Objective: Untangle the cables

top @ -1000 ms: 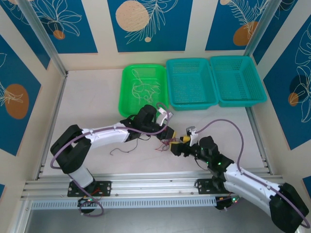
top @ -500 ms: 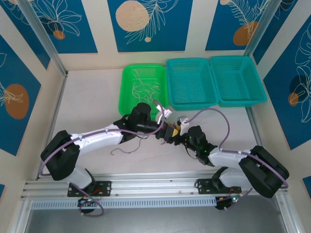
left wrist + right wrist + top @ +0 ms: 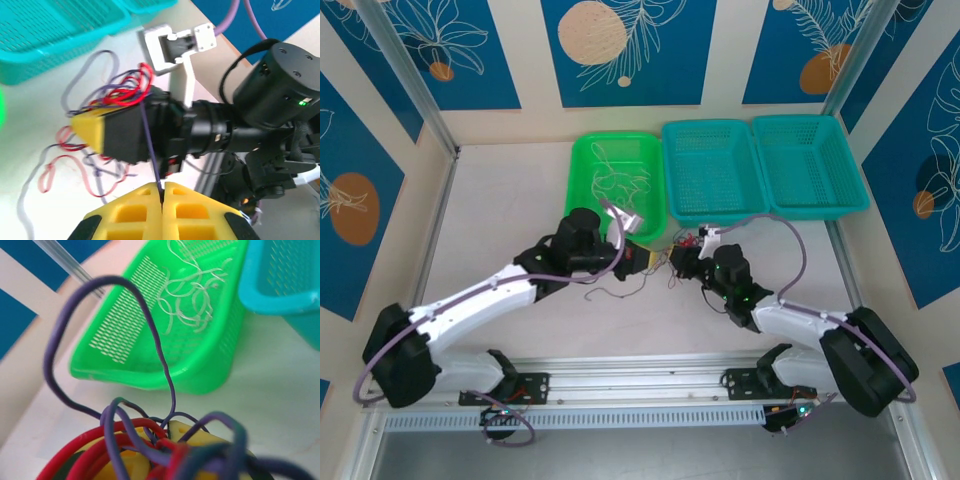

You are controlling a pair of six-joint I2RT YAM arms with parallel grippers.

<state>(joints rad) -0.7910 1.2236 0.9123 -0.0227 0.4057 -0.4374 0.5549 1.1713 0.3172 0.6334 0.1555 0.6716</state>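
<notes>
A tangle of thin red and purple cables (image 3: 672, 262) hangs between my two grippers in front of the baskets. My left gripper (image 3: 643, 259) is shut, and its yellow fingertips (image 3: 150, 192) pinch a single purple cable (image 3: 149, 145) that runs up to the bunch. Facing it, my right gripper (image 3: 680, 262) is shut on the bundle. Red and purple loops (image 3: 125, 435) lie over its yellow fingers (image 3: 200, 435), and one purple strand (image 3: 167, 375) rises from the seam. From the left wrist, the right gripper (image 3: 87, 127) carries the red loops (image 3: 131, 90). More loose cables (image 3: 582, 303) trail on the table.
A green basket (image 3: 582, 160) holding white cables (image 3: 192, 300) stands just behind the grippers. Two teal baskets (image 3: 713, 212) (image 3: 810, 208) sit to its right. Aluminium rails border the table at the sides and the near edge.
My right gripper has swung in toward the baskets and closed on the red and purple bundle. The left gripper, still shut, has drawn back to the left with its purple cable.
</notes>
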